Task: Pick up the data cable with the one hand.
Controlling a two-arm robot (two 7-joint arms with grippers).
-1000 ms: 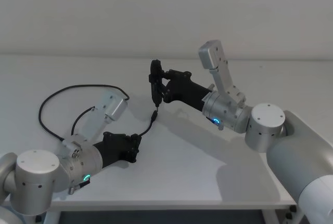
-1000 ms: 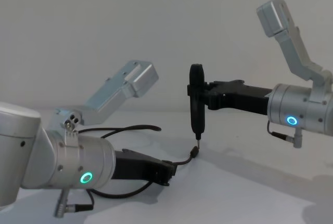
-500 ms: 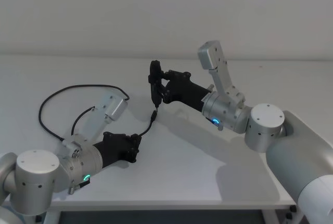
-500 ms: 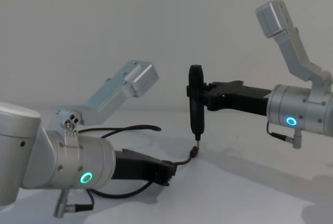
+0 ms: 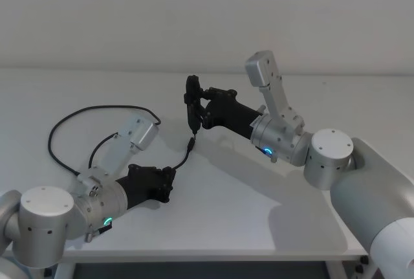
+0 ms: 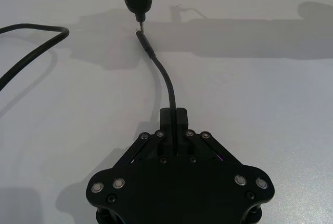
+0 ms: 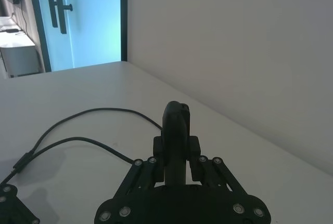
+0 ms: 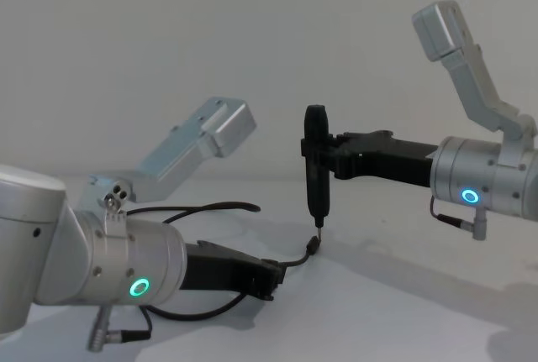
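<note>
The data cable (image 5: 65,120) is a thin black cord looping over the left of the white table. Low over the table, my left gripper (image 5: 169,178) is shut on it a short way back from one end. In the left wrist view the cord (image 6: 167,83) runs out from between the fingers (image 6: 179,116). Its small plug (image 8: 313,244) is raised toward the centre. Right above that plug hangs an upright black stick-shaped piece (image 5: 191,101) with a metal tip pointing down. My right gripper (image 5: 197,107) is shut on this piece (image 7: 176,125).
The white table (image 5: 259,214) has bare surface to the right and front, with its front edge close to me. A plain wall stands behind. The right wrist view shows the cord (image 7: 104,112) lying on the table and a doorway far off.
</note>
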